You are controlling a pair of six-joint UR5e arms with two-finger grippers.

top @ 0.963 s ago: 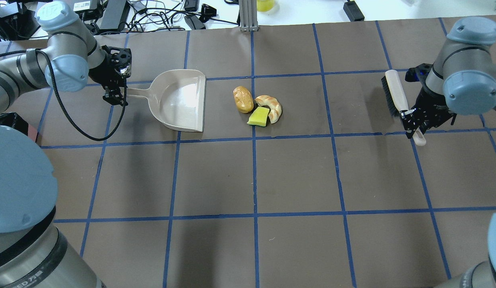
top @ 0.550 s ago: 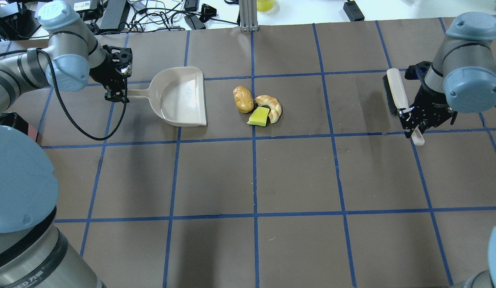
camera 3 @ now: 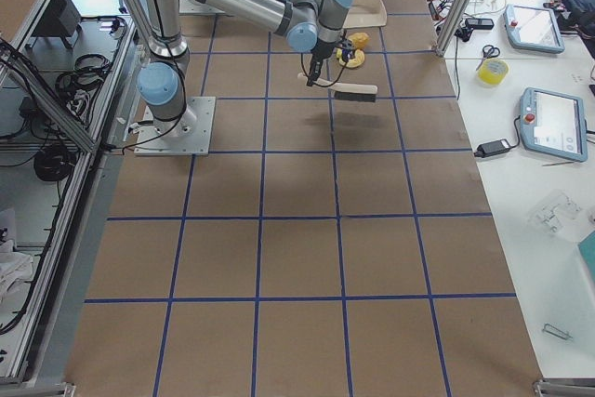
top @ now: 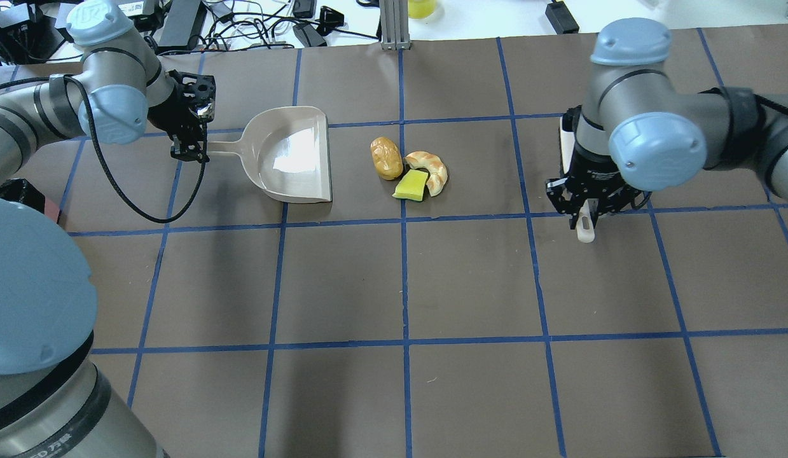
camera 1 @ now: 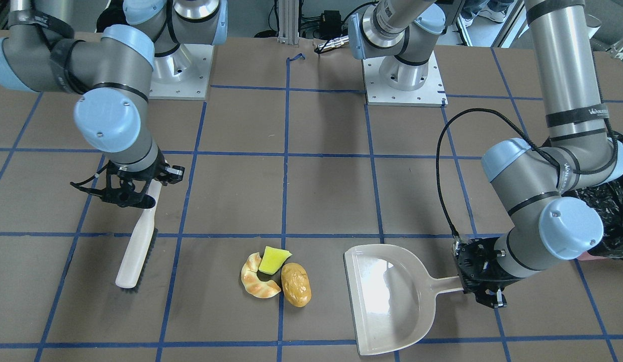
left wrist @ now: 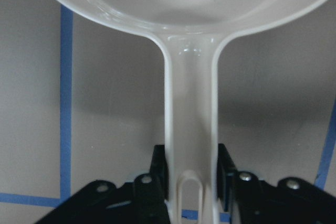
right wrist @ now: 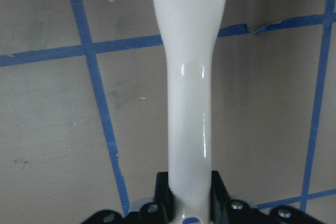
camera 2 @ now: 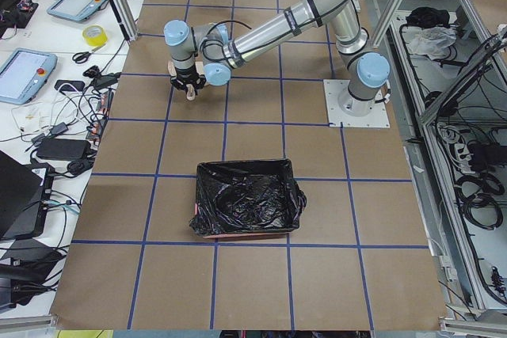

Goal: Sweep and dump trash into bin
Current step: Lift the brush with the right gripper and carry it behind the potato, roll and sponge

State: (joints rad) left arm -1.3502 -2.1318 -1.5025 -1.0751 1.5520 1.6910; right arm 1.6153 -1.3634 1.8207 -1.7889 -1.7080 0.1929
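The trash lies together mid-table: a golden-brown potato lump (top: 386, 158), a tan croissant (top: 432, 168) and a yellow-green wedge (top: 411, 185). A beige dustpan (top: 292, 156) lies to their left, its open edge facing them. My left gripper (top: 191, 151) is shut on the dustpan handle (left wrist: 190, 129). My right gripper (top: 583, 203) is shut on the white handle (right wrist: 189, 77) of a black-bristled brush (camera 1: 135, 251), to the right of the trash and apart from it. The bin (camera 2: 247, 199), lined with a black bag, stands beyond my left arm.
The bin's black bag shows at the edge of the front-facing view (camera 1: 615, 211), behind my left arm. Cables and devices lie past the far table edge (top: 254, 25). A metal post (top: 394, 25) stands at the far edge. Blue tape lines grid the brown table.
My right arm has swung left with the brush, closer to the trash. My left gripper has shifted slightly right and turned the dustpan a little. The trash has not moved.
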